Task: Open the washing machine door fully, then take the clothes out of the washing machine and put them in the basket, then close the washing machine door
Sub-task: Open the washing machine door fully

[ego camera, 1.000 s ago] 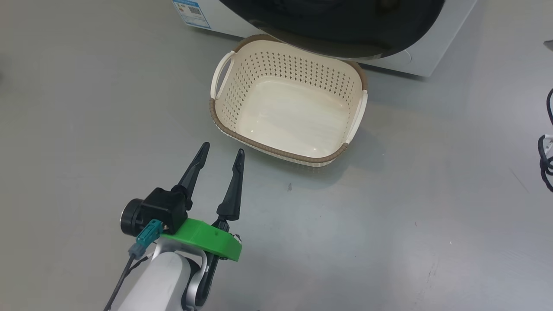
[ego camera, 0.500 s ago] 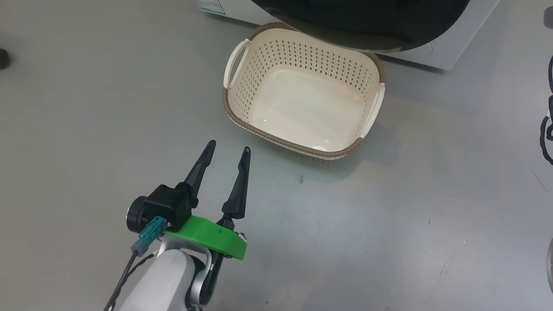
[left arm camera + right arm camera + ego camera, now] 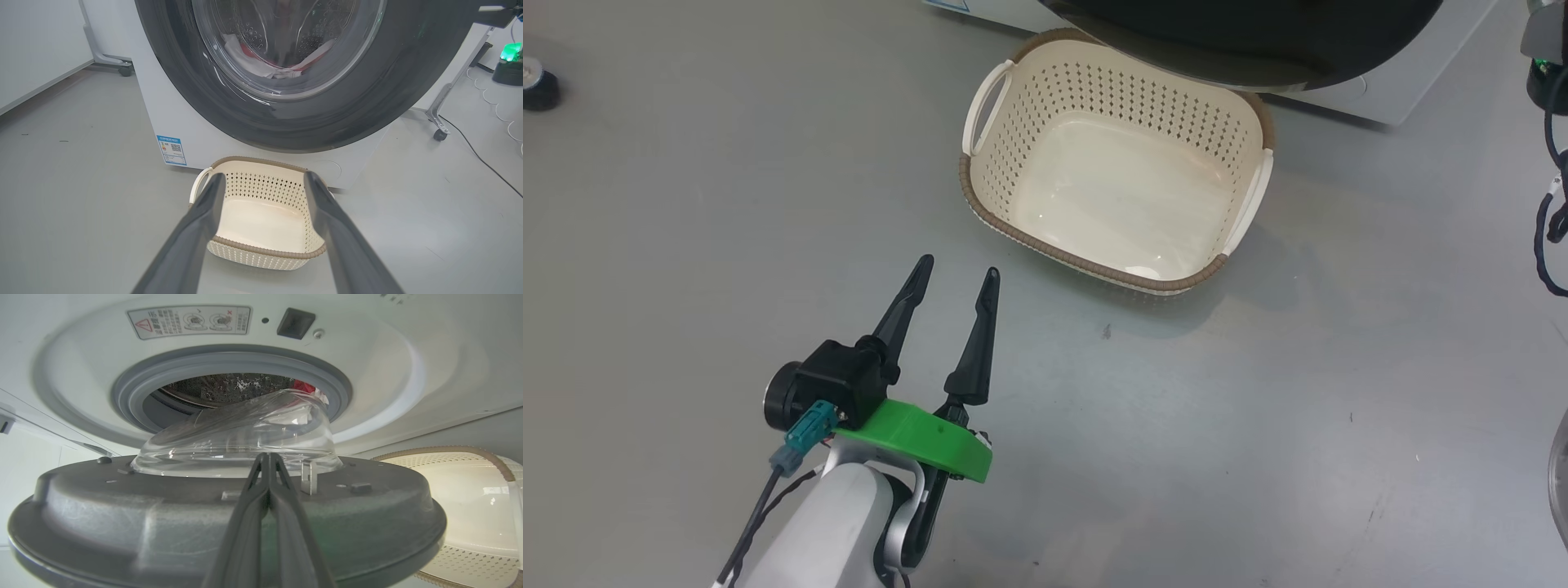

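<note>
Fingers of left gripper (image 3: 956,269): spread wide, holding nothing, over grey floor (image 3: 686,245). Fingers of right gripper (image 3: 267,457): pressed together, pointing at inner face of round, black-rimmed, glass-bowled washing machine door (image 3: 122,522), which stands ajar. Bright red clothes (image 3: 304,387): inside white front-loading washing machine (image 3: 388,375). Cream perforated plastic basket (image 3: 1111,98): on floor just before machine.

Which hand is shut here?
The right hand, its fingers pressed together near the door; the left hand has fingers spread apart.
</note>
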You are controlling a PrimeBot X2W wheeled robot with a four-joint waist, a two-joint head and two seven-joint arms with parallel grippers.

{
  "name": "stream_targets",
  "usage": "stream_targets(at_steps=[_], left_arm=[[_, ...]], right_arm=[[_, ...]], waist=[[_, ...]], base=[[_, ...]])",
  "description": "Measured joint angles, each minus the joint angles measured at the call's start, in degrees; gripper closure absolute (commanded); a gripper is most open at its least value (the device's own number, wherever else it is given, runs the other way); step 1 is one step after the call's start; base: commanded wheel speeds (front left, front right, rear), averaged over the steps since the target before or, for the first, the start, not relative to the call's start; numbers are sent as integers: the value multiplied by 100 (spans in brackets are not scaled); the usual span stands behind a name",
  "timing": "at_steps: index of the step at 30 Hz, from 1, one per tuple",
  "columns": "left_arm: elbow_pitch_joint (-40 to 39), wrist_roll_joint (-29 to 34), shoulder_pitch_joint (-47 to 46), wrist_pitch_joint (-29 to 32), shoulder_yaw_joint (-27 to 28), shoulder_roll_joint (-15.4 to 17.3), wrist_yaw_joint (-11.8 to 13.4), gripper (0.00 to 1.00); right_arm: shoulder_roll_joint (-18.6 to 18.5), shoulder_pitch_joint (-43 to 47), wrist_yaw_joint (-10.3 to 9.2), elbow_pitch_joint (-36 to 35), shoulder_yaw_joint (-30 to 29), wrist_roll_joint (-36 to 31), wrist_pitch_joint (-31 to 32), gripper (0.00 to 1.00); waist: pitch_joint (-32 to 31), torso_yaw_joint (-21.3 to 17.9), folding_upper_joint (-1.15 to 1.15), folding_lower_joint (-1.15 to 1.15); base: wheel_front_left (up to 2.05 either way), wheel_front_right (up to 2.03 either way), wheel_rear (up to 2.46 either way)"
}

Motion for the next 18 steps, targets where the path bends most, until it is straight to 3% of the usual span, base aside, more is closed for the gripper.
stream_targets(at_steps=[18], left_arm=[[24,0,-8,0,-9,-2,36,0]], right_arm=[[69,-175,-55,543,-147,463,724,100]], waist=[[-64,46,0,0]], base=[[0,0,0]])
